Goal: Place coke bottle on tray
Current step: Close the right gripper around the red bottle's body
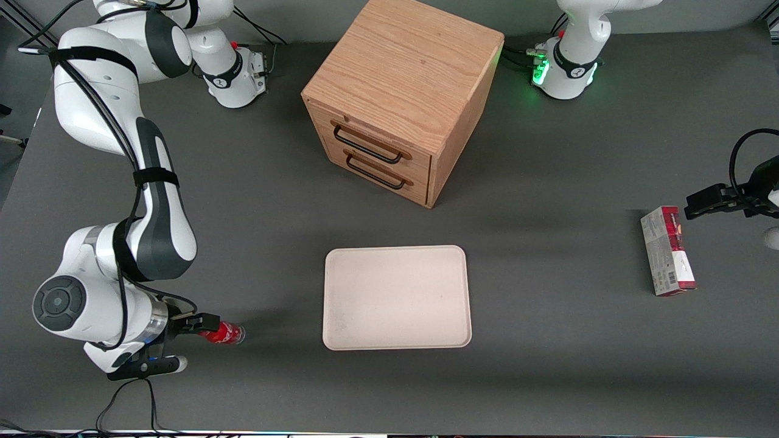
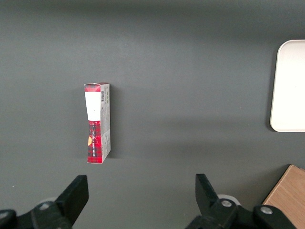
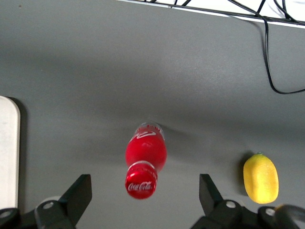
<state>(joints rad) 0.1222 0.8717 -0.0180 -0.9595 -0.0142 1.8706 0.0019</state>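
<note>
Grey table (image 1: 548, 377): one coke bottle (image 3: 144, 160) beneath spread gripper (image 3: 143, 200), one tray (image 1: 397, 297).

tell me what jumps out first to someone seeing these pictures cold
The wooden two-drawer cabinet dominates, standing farther from the front camera than the bare cream tray. At the working arm's end of the table the open hand hovers over the upright coke bottle, not yet gripping it, with a yellow lemon beside it. A red-and-grey carton lies toward the parked arm's end.
</note>
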